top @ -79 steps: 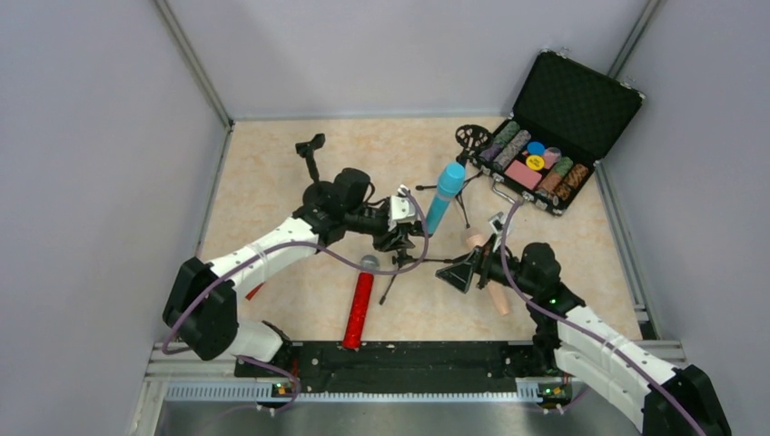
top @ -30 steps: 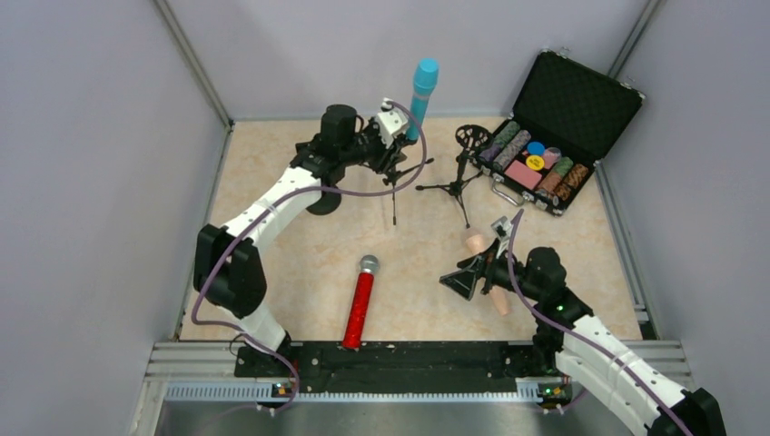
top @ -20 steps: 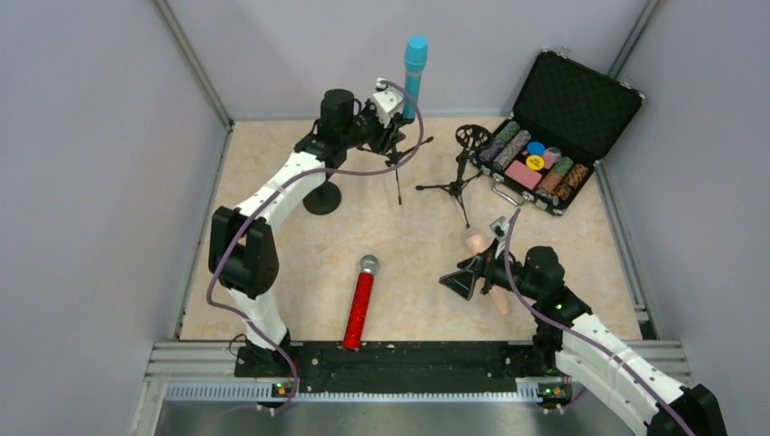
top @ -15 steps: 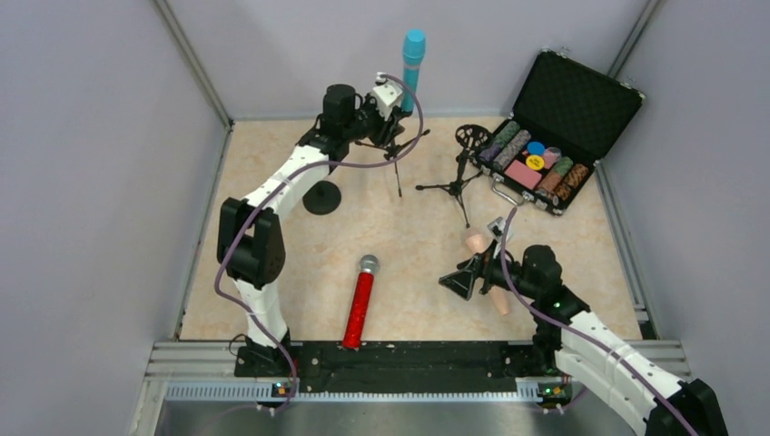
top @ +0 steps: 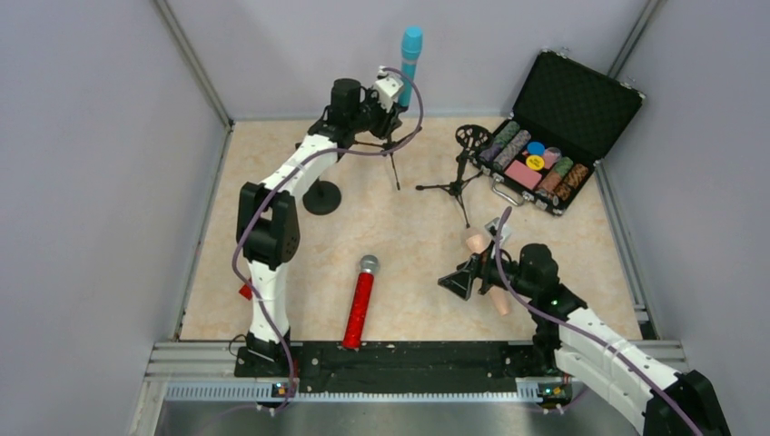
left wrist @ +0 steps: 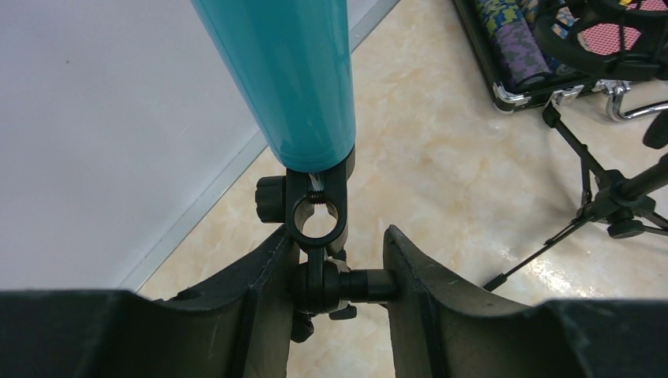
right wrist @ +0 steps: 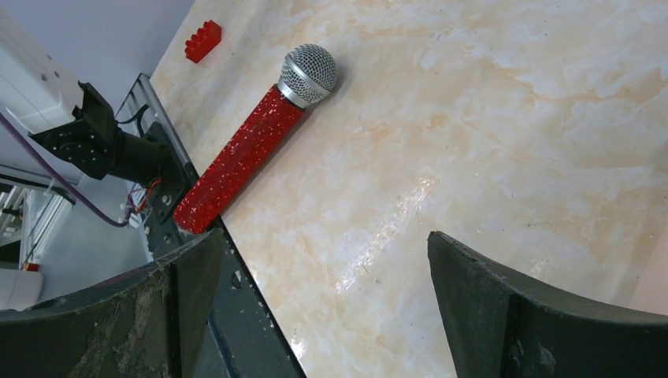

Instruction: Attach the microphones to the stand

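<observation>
Near the chip case (top: 570,98), left pincer (left wrist: 335,272) tight on the stand clip (left wrist: 319,216) under the teal microphone (left wrist: 283,71), right pincer (right wrist: 323,248) spread.

Lighting up bright and even in all three views, with the light coming from overhead. Casting only faint, soft shadows on the worktop (top: 409,236). Glinting in pale streaks off that glossy surface in both wrist views. Softening slightly on the near dark fingers (right wrist: 512,315) along the lower edges, while resolving crisply on the glittery red microphone (right wrist: 252,134) farther out.
</observation>
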You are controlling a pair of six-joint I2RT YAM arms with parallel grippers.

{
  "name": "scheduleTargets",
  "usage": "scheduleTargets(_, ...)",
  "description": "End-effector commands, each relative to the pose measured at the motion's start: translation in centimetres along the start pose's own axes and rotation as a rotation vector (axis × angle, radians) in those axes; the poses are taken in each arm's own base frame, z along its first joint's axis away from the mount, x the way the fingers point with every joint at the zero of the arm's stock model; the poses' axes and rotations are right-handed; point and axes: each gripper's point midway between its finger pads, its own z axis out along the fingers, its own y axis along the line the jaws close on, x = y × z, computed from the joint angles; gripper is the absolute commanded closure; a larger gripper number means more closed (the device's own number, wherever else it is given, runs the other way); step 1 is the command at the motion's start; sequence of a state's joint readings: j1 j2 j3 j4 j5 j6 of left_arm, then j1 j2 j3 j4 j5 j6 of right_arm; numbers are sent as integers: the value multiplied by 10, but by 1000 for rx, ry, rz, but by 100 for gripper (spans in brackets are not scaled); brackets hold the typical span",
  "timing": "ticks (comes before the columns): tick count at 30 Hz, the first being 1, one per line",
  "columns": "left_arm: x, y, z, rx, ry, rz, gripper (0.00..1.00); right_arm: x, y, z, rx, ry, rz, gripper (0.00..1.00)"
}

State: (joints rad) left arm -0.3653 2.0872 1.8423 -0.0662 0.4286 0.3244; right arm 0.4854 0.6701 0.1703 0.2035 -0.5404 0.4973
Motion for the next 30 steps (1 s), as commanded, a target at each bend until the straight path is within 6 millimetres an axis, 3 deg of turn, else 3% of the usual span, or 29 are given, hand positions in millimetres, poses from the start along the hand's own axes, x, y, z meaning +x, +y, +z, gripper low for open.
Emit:
scheduleTargets(1,-62,33,-10,-70,-153,49,100,-24,9,3,-34,-59,-57,2)
scheduleTargets(13,-36,48,9,-87,-73,19,99,-25,8,5,-29,-46,-64,2)
scheduleTargets(17,-34,50,8,-94,-63,29,78,-26,8,6,-28,-45,-70,2)
scheduleTargets(19,-32,51,8,-98,-59,38,60,-27,8,6,-30,-46,-71,2)
scheduleTargets(24,-33,51,7,-101,-61,43,30,-29,9,6,-30,-48,-73,2)
scheduleTargets(30,-45,50,-3,-117,-101,45,17,-30,10,6,-31,-48,-79,2)
